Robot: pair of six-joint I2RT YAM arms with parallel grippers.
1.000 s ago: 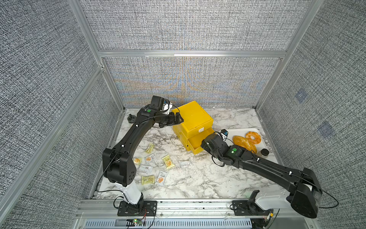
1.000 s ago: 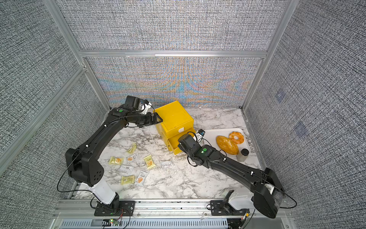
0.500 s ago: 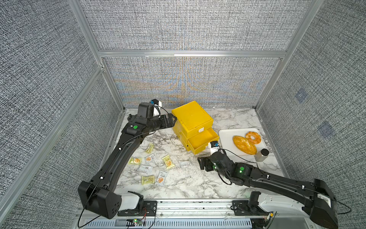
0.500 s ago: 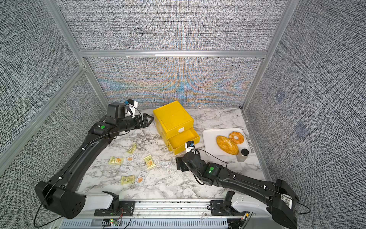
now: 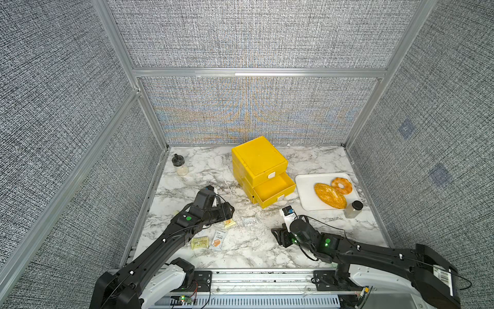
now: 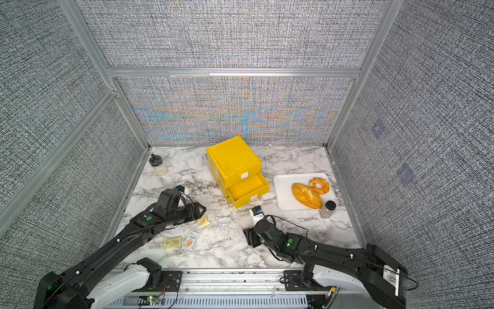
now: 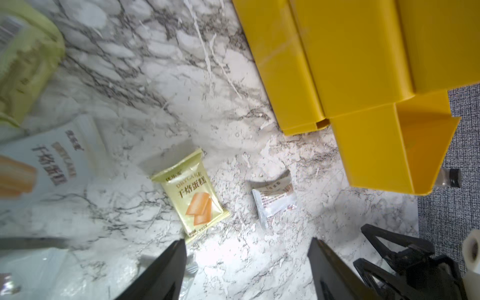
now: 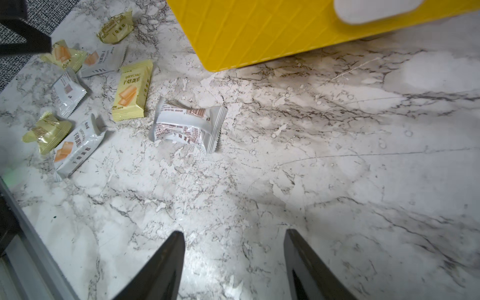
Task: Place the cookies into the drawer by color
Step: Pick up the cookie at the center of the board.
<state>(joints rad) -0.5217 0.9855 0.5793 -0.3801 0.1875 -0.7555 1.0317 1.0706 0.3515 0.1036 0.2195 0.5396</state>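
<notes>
The drawer [image 5: 258, 160] is a yellow box at the back middle, in both top views, with one lower drawer [image 5: 273, 187] pulled out and showing nothing inside. Several cookies lie front left: a pale yellow packet [image 7: 194, 200], a white packet [image 7: 274, 200], another pale yellow one [image 5: 200, 243] and a white one with an orange picture [image 5: 219, 239]. My left gripper [image 7: 248, 246] hovers low beside the first pale yellow packet, open and empty. My right gripper [image 8: 233, 239] is open over bare marble, short of the white packet [image 8: 187, 124].
A white tray [image 5: 307, 192] right of the drawer holds a bread loaf [image 5: 330, 195] and a doughnut [image 5: 342, 185]. A small black-lidded jar [image 5: 353, 209] stands at its front corner, another jar [image 5: 179, 166] at the back left. Fabric walls enclose the table.
Both arms have drawn back from the drawer toward the front. The left gripper came down over the packets. The right gripper moved to the front middle, leaving the drawer pulled out.
</notes>
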